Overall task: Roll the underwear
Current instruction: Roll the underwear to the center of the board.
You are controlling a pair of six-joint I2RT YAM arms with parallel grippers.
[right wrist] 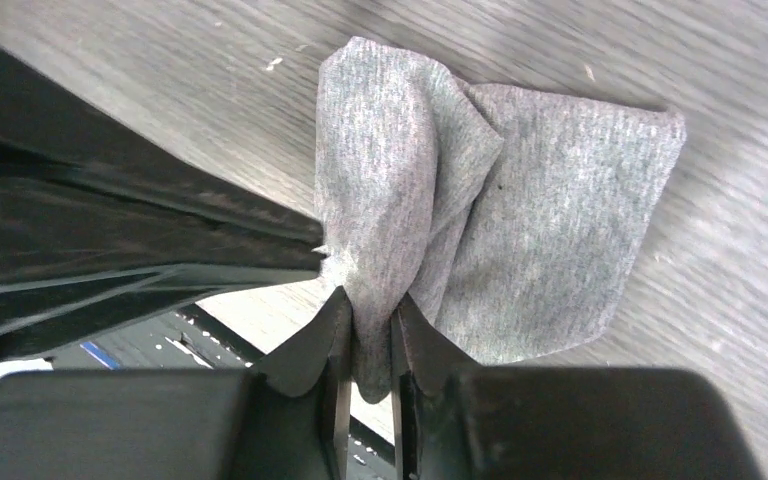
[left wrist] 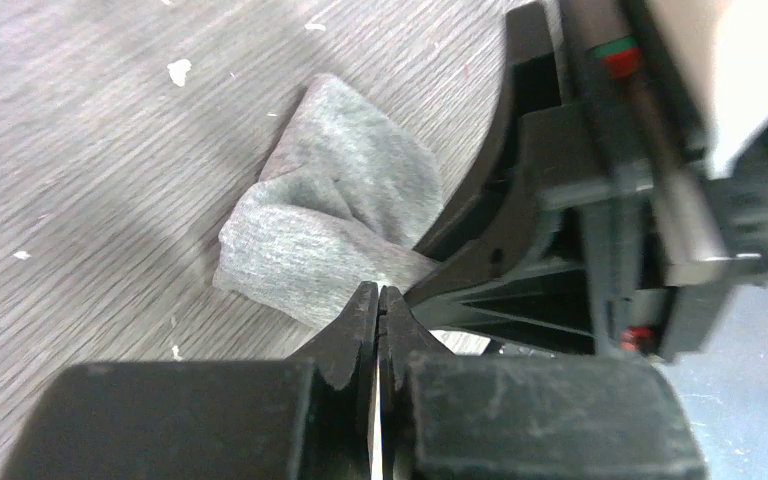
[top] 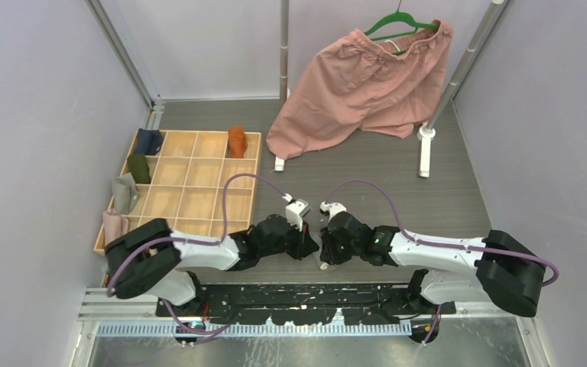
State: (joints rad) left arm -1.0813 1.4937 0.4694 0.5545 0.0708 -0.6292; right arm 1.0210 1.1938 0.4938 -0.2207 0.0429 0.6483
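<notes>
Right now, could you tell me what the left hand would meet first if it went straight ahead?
The grey underwear, bunched on the table right at the left hand's shut tips; it may already touch it.

Dark grey wood-grain table [top: 443,199], flecked with small white specks [left wrist: 179,70]. Wooden compartment tray [top: 199,131] lying flat at left. White rack feet [top: 426,157] standing toward the back. Crumpled grey underwear [right wrist: 550,200] resting at the near edge.
</notes>
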